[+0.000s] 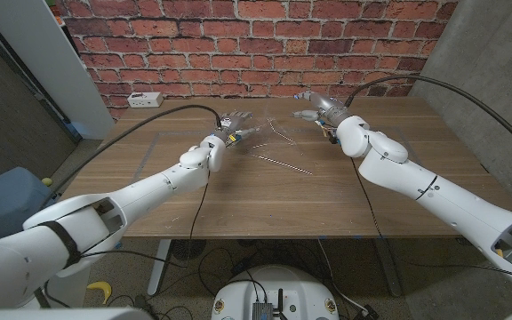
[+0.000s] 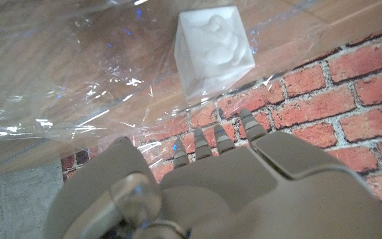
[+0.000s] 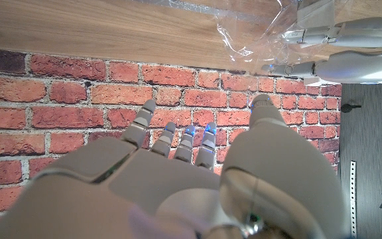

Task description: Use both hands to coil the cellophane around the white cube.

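The white cube [image 2: 212,48] sits on the wooden table under a clear cellophane sheet [image 2: 78,86], just beyond my left hand's fingertips [image 2: 217,136]. In the head view the cellophane [image 1: 278,147] lies as a glinting, crinkled film at the far middle of the table between both hands. My left hand [image 1: 228,126] is at its left edge with fingers stretched out toward the film and nothing gripped. Its fingers [image 3: 340,33] appear next to a raised, crumpled corner of cellophane [image 3: 264,40]. My right hand [image 1: 314,107] hovers at the sheet's far right, fingers [image 3: 178,139] apart and empty.
A brick wall [image 1: 256,44] stands right behind the table's far edge [image 1: 265,100]. A white box lies at the far left corner. Black cables [image 1: 158,116] run along both arms. A blue bin [image 1: 7,200] stands left of the table.
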Controlling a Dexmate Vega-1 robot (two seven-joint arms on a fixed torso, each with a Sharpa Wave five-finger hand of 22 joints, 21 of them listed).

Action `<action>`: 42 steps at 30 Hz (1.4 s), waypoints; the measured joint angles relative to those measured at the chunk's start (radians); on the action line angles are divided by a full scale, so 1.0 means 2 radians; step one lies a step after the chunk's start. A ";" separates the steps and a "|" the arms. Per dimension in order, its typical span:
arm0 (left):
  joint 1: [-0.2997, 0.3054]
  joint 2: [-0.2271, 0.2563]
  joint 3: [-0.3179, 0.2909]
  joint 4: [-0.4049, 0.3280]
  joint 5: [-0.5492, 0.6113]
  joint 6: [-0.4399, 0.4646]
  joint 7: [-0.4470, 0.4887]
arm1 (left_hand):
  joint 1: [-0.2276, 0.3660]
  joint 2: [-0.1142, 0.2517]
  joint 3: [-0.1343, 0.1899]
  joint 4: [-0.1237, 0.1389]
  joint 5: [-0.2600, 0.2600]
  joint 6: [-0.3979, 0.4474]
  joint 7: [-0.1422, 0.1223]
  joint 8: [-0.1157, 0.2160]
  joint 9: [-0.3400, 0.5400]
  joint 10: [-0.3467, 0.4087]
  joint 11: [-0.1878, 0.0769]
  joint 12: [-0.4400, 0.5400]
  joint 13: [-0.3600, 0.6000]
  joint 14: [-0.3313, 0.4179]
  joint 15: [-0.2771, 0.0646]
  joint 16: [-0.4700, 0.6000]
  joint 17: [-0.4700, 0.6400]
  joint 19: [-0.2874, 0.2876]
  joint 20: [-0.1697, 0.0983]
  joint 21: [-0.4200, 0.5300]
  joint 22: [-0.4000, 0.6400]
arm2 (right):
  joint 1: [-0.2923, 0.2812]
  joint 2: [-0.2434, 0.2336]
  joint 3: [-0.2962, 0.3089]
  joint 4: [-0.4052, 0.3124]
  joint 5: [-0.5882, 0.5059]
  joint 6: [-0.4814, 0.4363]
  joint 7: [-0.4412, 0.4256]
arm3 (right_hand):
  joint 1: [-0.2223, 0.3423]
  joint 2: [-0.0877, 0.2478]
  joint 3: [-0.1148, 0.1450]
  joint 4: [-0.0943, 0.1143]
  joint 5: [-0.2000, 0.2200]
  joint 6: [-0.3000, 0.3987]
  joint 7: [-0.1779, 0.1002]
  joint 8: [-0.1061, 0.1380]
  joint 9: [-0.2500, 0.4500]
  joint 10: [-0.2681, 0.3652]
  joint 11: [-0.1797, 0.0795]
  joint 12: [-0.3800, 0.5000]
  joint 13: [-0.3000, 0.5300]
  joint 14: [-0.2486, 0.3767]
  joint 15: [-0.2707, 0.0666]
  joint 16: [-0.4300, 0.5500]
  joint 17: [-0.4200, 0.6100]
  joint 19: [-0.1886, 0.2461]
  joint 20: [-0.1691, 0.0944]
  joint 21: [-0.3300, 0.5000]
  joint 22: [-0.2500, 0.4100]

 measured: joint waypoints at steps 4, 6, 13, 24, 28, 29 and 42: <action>-0.011 0.002 0.001 0.002 -0.009 -0.005 -0.034 | -0.054 -0.002 -0.018 0.002 0.012 -0.010 0.000 0.000 -0.001 -0.019 -0.003 -0.003 -0.001 -0.007 0.001 0.000 0.000 -0.020 -0.006 -0.004 0.001 | 0.000 0.000 0.000 -0.001 -0.002 -0.003 0.000 | 0.000 0.000 -0.002 0.002 -0.002 0.000 0.000 0.000 0.000 0.000 0.000 0.000 0.000 0.000 0.000 0.000 0.000 0.000 0.000 0.000 0.000; -0.018 0.002 0.006 0.007 -0.020 -0.013 -0.080 | -0.073 -0.008 -0.024 0.002 0.017 -0.010 0.000 0.000 -0.001 -0.019 -0.003 -0.003 -0.001 -0.007 0.001 0.000 0.000 -0.022 -0.010 -0.005 0.001 | -0.001 0.000 0.000 -0.003 -0.003 -0.005 -0.001 | -0.002 -0.001 -0.002 0.002 -0.002 0.000 0.000 0.000 0.000 0.000 0.000 0.000 0.000 0.000 0.000 0.000 0.000 0.000 0.000 0.000 0.000; -0.033 -0.005 0.016 0.024 -0.024 -0.021 -0.126 | -0.084 -0.034 -0.048 -0.021 0.033 -0.011 0.005 0.008 0.000 -0.021 0.025 0.013 -0.001 -0.011 0.018 0.019 -0.001 -0.020 0.005 0.026 0.001 | -0.002 0.000 0.000 -0.006 -0.005 -0.010 -0.001 | -0.004 0.001 -0.002 0.002 -0.002 0.000 0.000 0.000 0.000 0.000 0.000 0.000 0.000 0.000 0.000 0.000 0.002 0.000 0.000 0.000 0.000; -0.047 -0.016 0.039 0.037 -0.013 -0.013 -0.154 | 0.176 -0.029 0.018 -0.161 0.001 0.068 0.038 0.049 0.005 0.141 -0.003 0.048 0.000 0.258 -0.054 0.018 -0.004 0.294 0.009 0.138 -0.009 | -0.001 0.000 0.000 -0.007 -0.008 -0.013 -0.001 | -0.009 0.001 -0.004 0.004 -0.002 0.000 0.000 0.000 0.000 0.000 0.000 0.000 0.000 0.000 0.000 0.000 0.002 0.000 0.000 0.000 0.000; -0.048 -0.019 0.046 0.039 0.011 0.008 -0.154 | 0.189 -0.030 0.026 -0.158 -0.004 0.163 0.045 0.067 0.005 0.203 -0.013 0.052 0.000 0.279 -0.056 0.012 -0.004 0.318 0.002 0.126 -0.009 | 0.002 0.001 -0.001 -0.001 -0.008 -0.010 -0.001 | -0.011 -0.001 -0.004 0.004 -0.002 0.000 0.000 0.000 0.000 0.000 0.000 0.000 0.000 0.000 0.000 0.000 0.002 0.000 0.000 0.000 0.000; -0.048 -0.019 0.047 0.040 0.011 0.008 -0.154 | 0.191 -0.028 0.026 -0.158 -0.004 0.170 0.046 0.067 0.005 0.207 -0.014 0.052 0.000 0.279 -0.056 0.011 -0.004 0.318 0.002 0.123 -0.008 | 0.002 0.001 -0.001 -0.001 -0.008 -0.010 -0.001 | -0.011 -0.001 -0.002 0.006 -0.002 0.000 0.000 0.000 0.000 0.000 0.000 0.000 0.000 0.000 0.000 0.000 0.002 0.000 0.000 0.000 0.000; -0.050 -0.026 0.061 0.050 0.036 0.028 -0.139 | 0.184 -0.034 0.023 -0.150 -0.005 0.175 0.038 0.051 0.005 0.201 -0.017 0.037 0.000 0.245 -0.055 0.002 -0.003 0.291 -0.020 0.092 -0.006 | 0.010 0.006 -0.004 0.011 -0.010 -0.004 -0.001 | -0.013 0.001 -0.002 0.006 -0.002 0.000 0.000 0.000 0.000 0.000 0.000 0.000 0.000 0.000 0.000 0.000 0.002 0.000 0.000 0.000 0.000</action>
